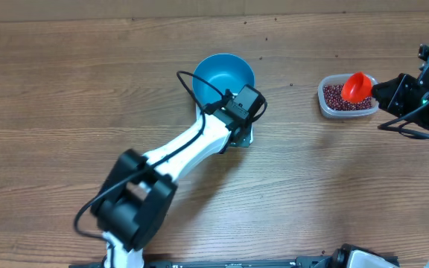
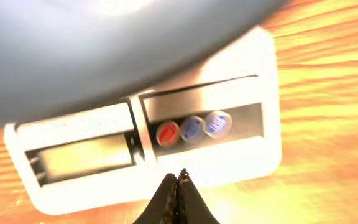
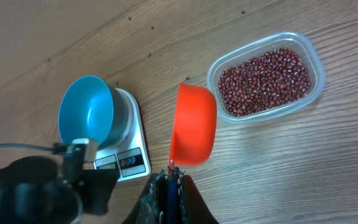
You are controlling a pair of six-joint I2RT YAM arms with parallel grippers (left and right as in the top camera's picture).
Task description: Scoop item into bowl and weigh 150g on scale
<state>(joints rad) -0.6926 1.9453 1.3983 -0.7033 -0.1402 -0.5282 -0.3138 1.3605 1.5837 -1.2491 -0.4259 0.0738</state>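
The blue bowl [image 1: 226,73] stands on the white scale [image 3: 132,155] and shows no beans inside. In the left wrist view, my left gripper [image 2: 178,178] is shut and empty, its tips just over the near edge of the scale [image 2: 229,155], below the three buttons. The red-brown beans [image 3: 265,73] fill a clear tub [image 1: 346,99] at the right. My right gripper [image 3: 173,177] is shut on the handle of an orange scoop [image 3: 194,124], which hangs tilted beside the tub, between it and the bowl [image 3: 87,115]. I see no beans in the scoop [image 1: 358,87].
The left arm [image 1: 177,152] stretches from the front left across the wooden table to the scale and hides most of it from above. A few stray beans [image 1: 263,35] lie on the wood behind the bowl.
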